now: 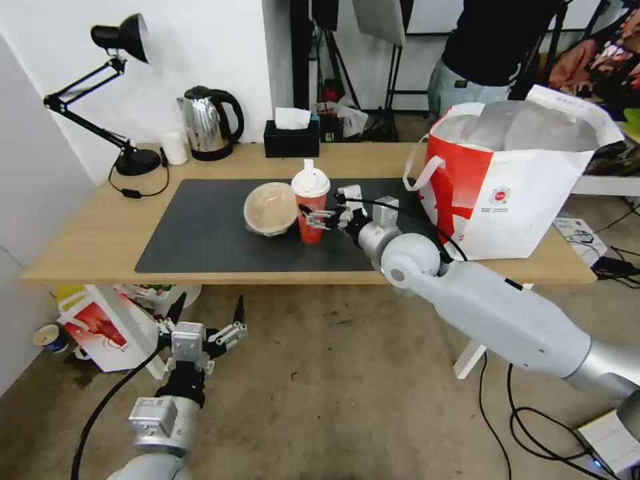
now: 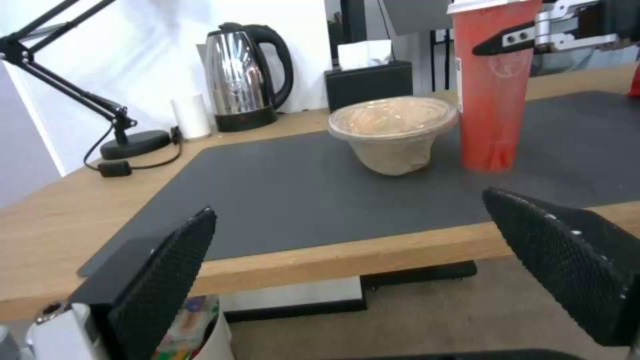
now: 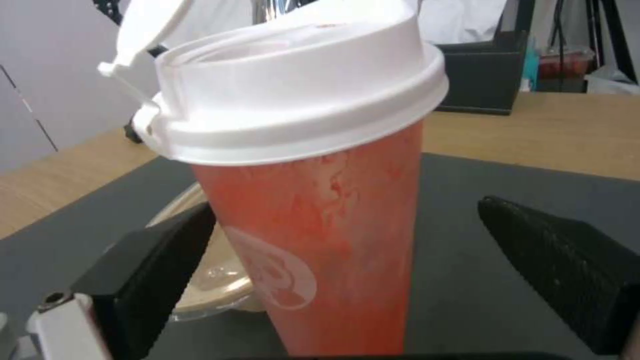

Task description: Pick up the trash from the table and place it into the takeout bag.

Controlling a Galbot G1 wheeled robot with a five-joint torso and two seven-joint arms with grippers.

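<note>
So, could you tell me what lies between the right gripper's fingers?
The red drink cup stands between the right gripper's open fingers in the right wrist view, not yet clamped; the head view agrees.

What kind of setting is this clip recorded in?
Probably a lab or studio staged as a desk: light stands behind the table, loose cables on bare floor, desk lamp, kettle.
</note>
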